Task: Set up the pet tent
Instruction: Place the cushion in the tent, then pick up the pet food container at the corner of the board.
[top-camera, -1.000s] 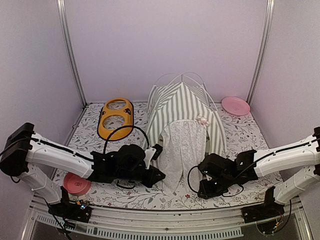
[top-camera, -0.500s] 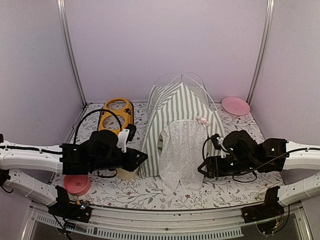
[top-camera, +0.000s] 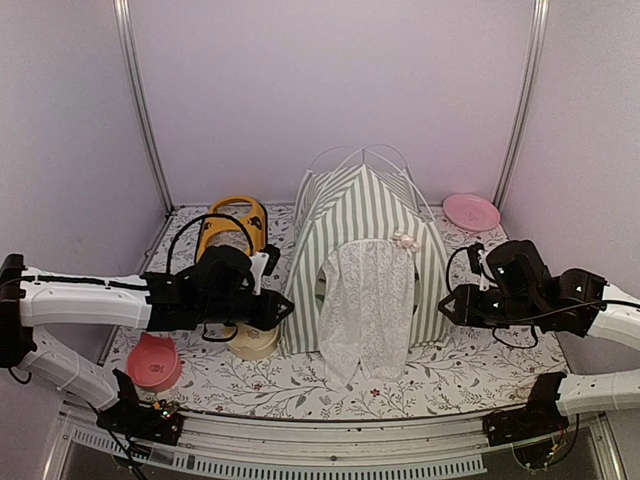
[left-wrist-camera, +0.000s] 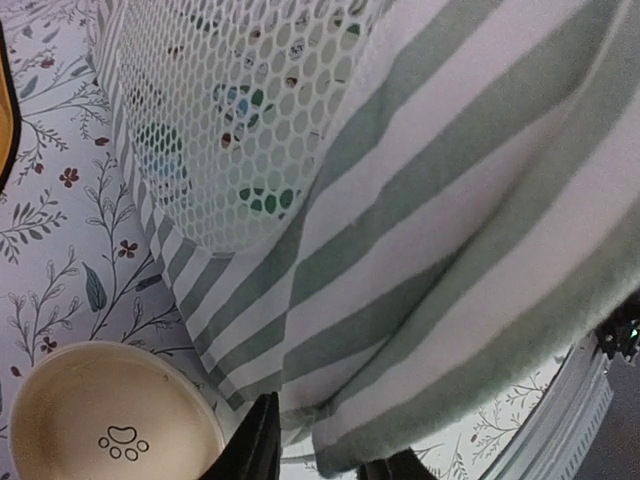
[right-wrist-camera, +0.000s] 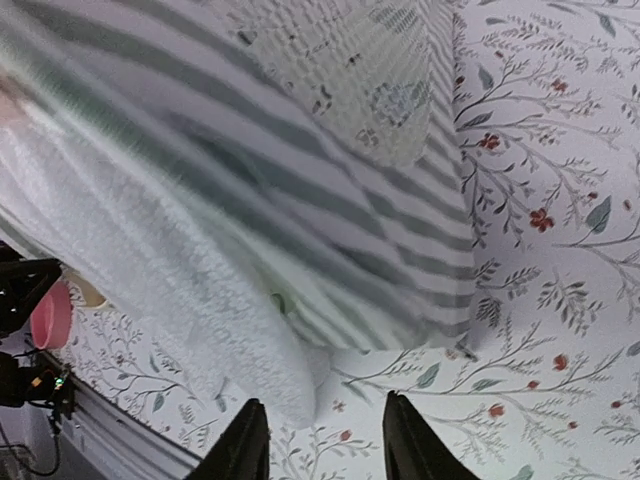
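The pet tent (top-camera: 367, 225) stands upright in the middle of the table, grey-green and white striped, with thin white poles crossing above its peak. Its lace door flap (top-camera: 366, 300) hangs down the front. My left gripper (top-camera: 284, 311) is at the tent's lower left corner. In the left wrist view its jaws (left-wrist-camera: 325, 458) stand apart, with the striped hem (left-wrist-camera: 420, 300) lying just above and across the gap. My right gripper (top-camera: 447, 305) hovers by the tent's right side, open (right-wrist-camera: 325, 440), with only the floral mat between its fingers. The lace flap (right-wrist-camera: 200, 300) hangs just ahead of it.
A cream paw-print bowl (top-camera: 254, 342) sits under my left arm beside the tent (left-wrist-camera: 100, 420). A yellow double-bowl feeder (top-camera: 232, 232) lies at the back left, a pink bowl (top-camera: 153, 362) at the front left, and a pink plate (top-camera: 471, 211) at the back right. The floral mat (top-camera: 470, 370) covers the table.
Both arms have drawn back from the tent's front to its sides: left arm leftward, right arm rightward. The left gripper's jaws have come apart. The cream bowl now shows.
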